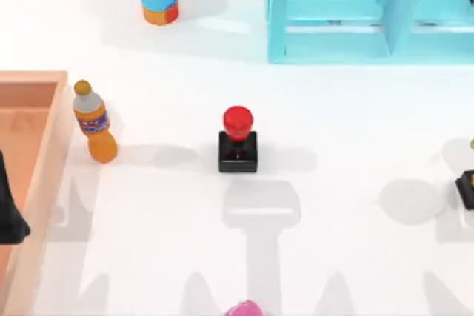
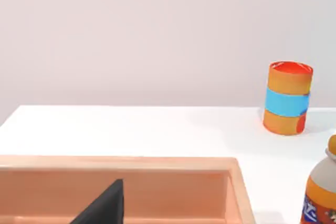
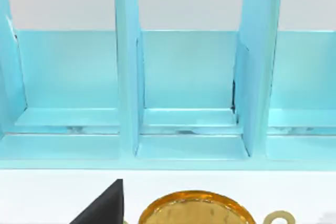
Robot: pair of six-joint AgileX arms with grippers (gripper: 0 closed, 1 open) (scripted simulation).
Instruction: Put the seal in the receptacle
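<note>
The receptacle (image 1: 46, 155), a shallow peach-orange wooden box with thick rims, lies at the table's (image 1: 333, 257) left edge, with the left claw (image 1: 9, 212) over its interior; whether that claw is wide or narrow cannot be told. The seal (image 1: 238, 140), glossy red round knob on a black square base, stands upright mid-table, well apart to the right of that claw and untouched.

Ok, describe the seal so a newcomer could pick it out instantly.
Start at the cyan shelf unit at the table's far edge and come toward the near edge to mid-table. The seal stands there alone and upright. Its glossy red round knob on a black square base distinguishes it from the orange bottle to its left.
</note>
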